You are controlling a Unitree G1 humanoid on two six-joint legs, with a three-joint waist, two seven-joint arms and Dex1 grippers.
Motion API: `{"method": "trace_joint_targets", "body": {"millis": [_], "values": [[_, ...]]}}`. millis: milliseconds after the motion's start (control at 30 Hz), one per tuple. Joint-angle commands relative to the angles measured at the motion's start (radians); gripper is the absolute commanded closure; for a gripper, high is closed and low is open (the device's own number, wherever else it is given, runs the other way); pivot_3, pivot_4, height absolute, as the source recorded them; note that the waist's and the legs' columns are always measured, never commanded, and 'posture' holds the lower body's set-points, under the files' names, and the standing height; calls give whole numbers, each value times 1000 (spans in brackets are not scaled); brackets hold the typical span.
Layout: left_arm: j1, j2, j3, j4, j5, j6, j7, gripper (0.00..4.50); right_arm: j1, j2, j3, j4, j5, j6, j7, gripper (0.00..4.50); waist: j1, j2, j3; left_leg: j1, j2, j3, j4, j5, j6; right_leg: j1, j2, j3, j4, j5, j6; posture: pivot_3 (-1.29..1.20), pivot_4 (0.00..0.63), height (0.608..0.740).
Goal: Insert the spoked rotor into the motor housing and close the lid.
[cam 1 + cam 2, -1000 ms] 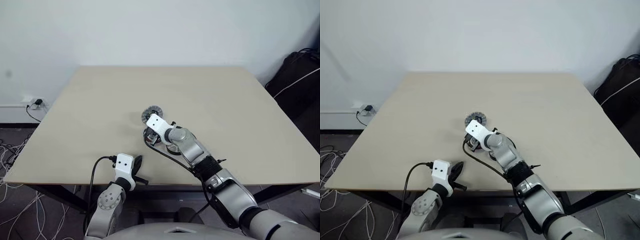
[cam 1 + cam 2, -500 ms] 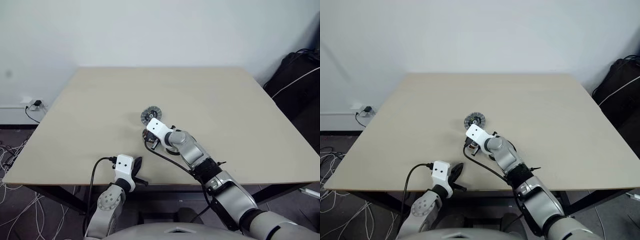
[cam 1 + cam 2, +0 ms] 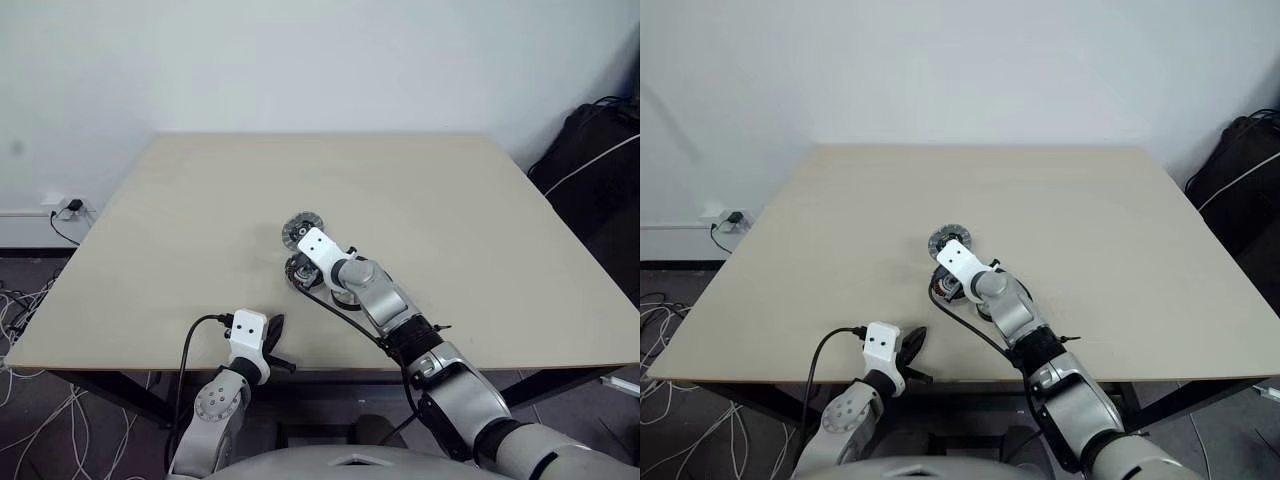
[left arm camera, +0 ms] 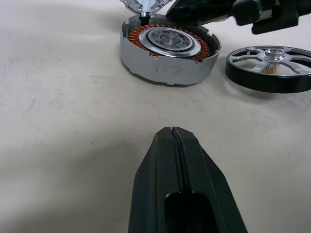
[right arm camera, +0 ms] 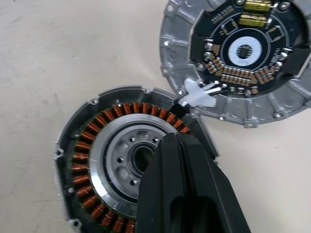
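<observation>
The motor housing point(image 5: 92, 160), a round shell with copper windings around a silver centre, lies open-face up near the middle of the table. My right gripper point(image 5: 177, 141) is shut and hovers over its centre with nothing in it. The lid point(image 3: 298, 228) lies just beyond, its circuit-board face up, joined to the housing by short wires point(image 5: 199, 94). The spoked rotor point(image 4: 269, 65), dark-rimmed with silver spokes, rests flat beside the housing point(image 4: 167, 48). My left gripper point(image 4: 172, 132) is shut and empty, low over the table's near edge, pointing at the housing.
The beige table point(image 3: 450, 200) is bare all around the three parts. A black bag point(image 3: 600, 150) stands on the floor past the table's right side. Cables point(image 3: 30, 310) lie on the floor at the left, below a wall socket.
</observation>
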Motion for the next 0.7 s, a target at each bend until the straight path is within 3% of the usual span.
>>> {"method": "trace_joint_targets", "body": {"millis": [33,267,700], "values": [[-4,-5,-9,-47,-5,-5,1,4500,21,-10,27,-38,-2,-1,41,4483,1,0,0,0,0,0,0,0,0,0,0,0,0,0,0,0,0,740],[-4,-6,-10,-44,-6,-3,-1,4500,113,-62,83,-159,-4,75,124,4483,2,-1,-1,0,0,0,0,0,0,0,0,0,-1,0,0,0,0,740],[-8,-2,-11,-43,-5,1,-4,4500,53,-10,-20,-148,27,-9,-4,4483,3,-2,0,0,0,0,0,0,0,0,2,0,-1,0,0,0,0,740]]}}
